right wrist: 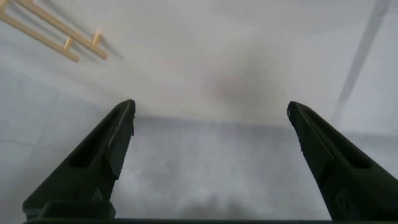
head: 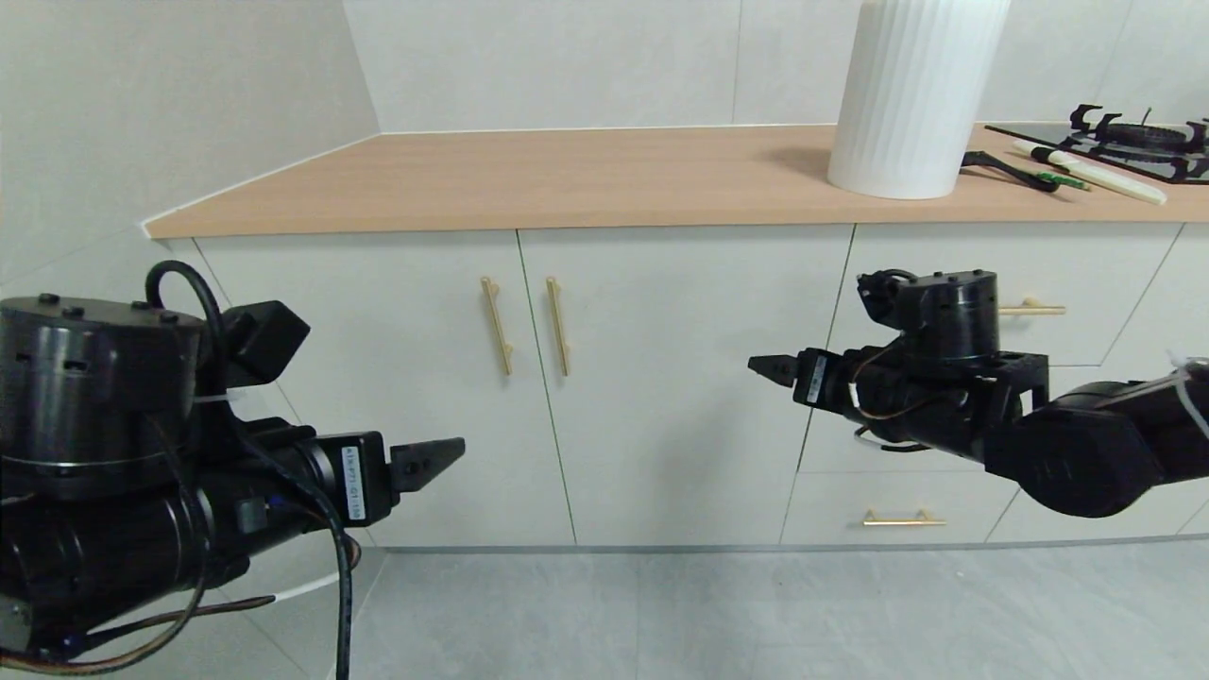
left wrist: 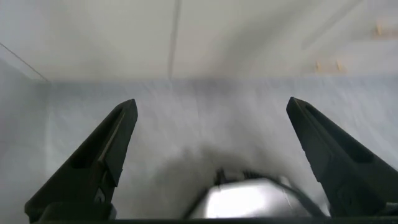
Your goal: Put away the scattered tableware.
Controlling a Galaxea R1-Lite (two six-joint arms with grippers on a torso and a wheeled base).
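Scattered utensils lie on the wooden counter (head: 529, 179) at the far right: a black-handled tool (head: 1011, 170), a thin green piece (head: 1063, 179) and a long cream-coloured one (head: 1100, 175). A tall white ribbed container (head: 911, 94) stands just left of them. My left gripper (head: 453, 453) (left wrist: 211, 109) hangs low at the left, in front of the cabinets, open and empty. My right gripper (head: 760, 366) (right wrist: 211, 106) is also open and empty; it is held below counter height before the drawer fronts and points left.
A black gas hob (head: 1133, 142) sits at the counter's right end behind the utensils. Below are cabinet doors with brass handles (head: 496, 326) and drawers with brass pulls (head: 902, 518). Grey tiled floor (head: 661, 614) lies in front.
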